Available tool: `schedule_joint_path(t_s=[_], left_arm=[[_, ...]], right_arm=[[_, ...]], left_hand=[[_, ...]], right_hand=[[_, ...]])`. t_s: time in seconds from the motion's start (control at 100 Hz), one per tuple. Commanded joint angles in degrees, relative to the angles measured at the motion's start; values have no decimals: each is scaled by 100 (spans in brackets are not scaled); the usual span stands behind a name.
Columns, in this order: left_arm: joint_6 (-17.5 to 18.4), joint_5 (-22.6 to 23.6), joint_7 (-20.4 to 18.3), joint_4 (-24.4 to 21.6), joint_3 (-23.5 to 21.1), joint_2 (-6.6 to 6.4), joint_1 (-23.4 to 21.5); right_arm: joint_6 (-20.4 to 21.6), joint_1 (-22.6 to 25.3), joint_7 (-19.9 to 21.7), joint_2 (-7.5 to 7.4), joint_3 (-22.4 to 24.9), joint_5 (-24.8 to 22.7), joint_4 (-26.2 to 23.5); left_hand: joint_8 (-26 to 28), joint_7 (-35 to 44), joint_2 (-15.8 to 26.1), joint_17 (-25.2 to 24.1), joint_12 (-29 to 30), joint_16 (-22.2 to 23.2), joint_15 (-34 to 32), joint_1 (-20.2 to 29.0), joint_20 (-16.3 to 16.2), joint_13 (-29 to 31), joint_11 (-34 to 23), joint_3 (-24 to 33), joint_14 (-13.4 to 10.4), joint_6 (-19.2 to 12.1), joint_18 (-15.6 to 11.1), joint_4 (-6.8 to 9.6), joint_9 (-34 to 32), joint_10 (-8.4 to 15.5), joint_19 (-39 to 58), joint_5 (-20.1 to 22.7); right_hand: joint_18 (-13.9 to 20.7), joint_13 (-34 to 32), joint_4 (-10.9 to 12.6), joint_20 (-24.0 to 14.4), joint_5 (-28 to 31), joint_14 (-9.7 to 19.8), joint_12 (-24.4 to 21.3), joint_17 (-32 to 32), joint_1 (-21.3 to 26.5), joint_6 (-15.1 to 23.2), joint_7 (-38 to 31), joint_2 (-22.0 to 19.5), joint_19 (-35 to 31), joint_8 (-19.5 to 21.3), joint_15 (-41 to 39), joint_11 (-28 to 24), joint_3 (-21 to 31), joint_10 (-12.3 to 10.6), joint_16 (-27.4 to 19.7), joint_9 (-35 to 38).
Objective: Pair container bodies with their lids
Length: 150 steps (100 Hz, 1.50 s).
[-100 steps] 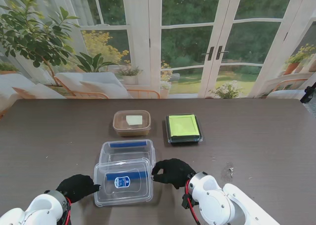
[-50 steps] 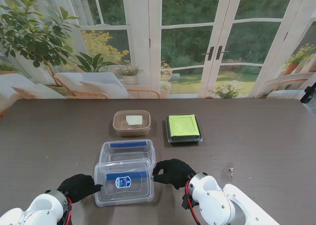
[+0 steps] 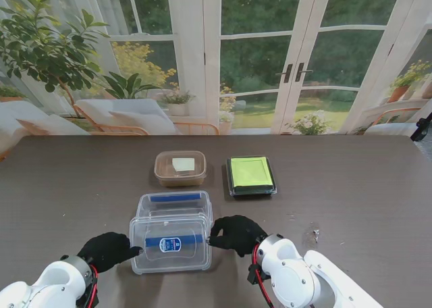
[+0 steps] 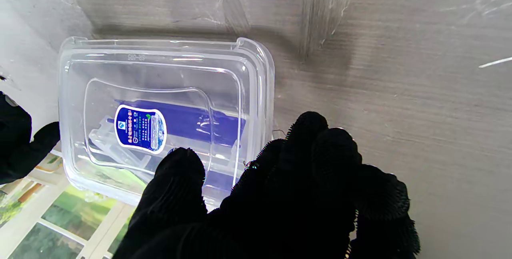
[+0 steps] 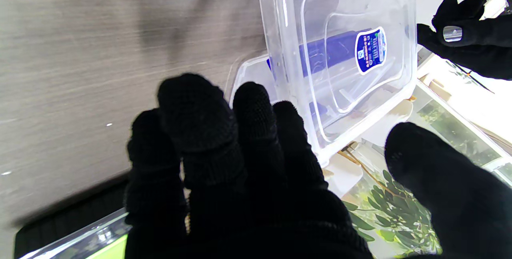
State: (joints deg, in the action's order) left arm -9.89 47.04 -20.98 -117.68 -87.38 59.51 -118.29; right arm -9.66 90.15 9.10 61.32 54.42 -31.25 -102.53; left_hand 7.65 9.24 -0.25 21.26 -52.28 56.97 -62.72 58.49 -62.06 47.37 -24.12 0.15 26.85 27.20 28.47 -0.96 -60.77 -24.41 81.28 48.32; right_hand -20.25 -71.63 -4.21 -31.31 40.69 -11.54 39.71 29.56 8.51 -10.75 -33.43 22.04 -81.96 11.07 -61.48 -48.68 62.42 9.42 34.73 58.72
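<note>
A clear lid with a blue label hangs between my two black-gloved hands. My left hand grips its left rim and my right hand grips its right rim. It overlaps the near edge of a clear container body with a blue strip, lying flat just farther from me. In the left wrist view the lid sits in front of my left hand, thumb at its rim. In the right wrist view its edge lies between the fingers and thumb of my right hand, with the container body behind it.
A brown tub with a pale square inside stands farther back on the dark table. To its right is a black tray with a green lid. A small speck lies right of my right hand.
The clear lid has moved away from me between both hands and now covers more of the blue-strip body. Only my left hand moved with it.
</note>
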Motion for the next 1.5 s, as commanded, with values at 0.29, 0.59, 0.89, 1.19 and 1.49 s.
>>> schedule_joint_path(t_s=[0.29,0.59,0.89,1.19,1.49], left_arm=[[173,-129,-270,-9,20,-8,293],[241,-248,-446,110,36,-42,583],[254,-486,-724,350,73,-95,1002],[272,-748,-952,690,177,-146,1449],[302,-943,-1033,1049,277,-170,1800]], right_arm=[[-104,-118,30,79,-105,67,-26],[-292,-364,-43,131,-236,158,82],[-562,-780,-30,190,-451,340,255],[-812,-1210,23,245,-669,508,465],[-945,-1569,1,323,-903,700,796]], left_hand=[[2,-24,307,-156,-11,115,15,25,-22,-9,-12,-62,153,-279,-305,87,-9,-185,-31,12],[5,-18,303,-149,-13,115,10,19,-22,1,-13,-65,144,-230,-313,87,-18,-189,-28,11],[13,0,300,-148,-14,111,12,20,-20,9,-16,-64,150,-205,-306,87,-28,-180,-29,26],[20,14,300,-150,-13,112,10,31,-19,7,-11,-62,146,-188,-307,88,-23,-182,-30,36],[31,34,298,-155,-13,115,12,34,-20,-2,-11,-65,167,-179,-302,87,-23,-194,-33,48]], right_hand=[[-142,69,89,-66,-113,-20,11,807,9,928,122,-99,-116,-46,-64,-55,141,-109,87,46],[-152,70,88,-68,-102,-18,12,804,15,924,124,-96,-116,-48,-63,-54,137,-107,88,46],[-152,74,89,-71,-107,-33,14,798,15,918,132,-100,-116,-52,-68,-54,134,-104,90,46],[-157,69,88,-73,-110,-27,12,792,13,918,138,-113,-115,-54,-72,-48,109,-95,90,39],[-156,73,91,-75,-109,-33,13,790,22,910,140,-119,-114,-55,-71,-44,95,-97,89,32]])
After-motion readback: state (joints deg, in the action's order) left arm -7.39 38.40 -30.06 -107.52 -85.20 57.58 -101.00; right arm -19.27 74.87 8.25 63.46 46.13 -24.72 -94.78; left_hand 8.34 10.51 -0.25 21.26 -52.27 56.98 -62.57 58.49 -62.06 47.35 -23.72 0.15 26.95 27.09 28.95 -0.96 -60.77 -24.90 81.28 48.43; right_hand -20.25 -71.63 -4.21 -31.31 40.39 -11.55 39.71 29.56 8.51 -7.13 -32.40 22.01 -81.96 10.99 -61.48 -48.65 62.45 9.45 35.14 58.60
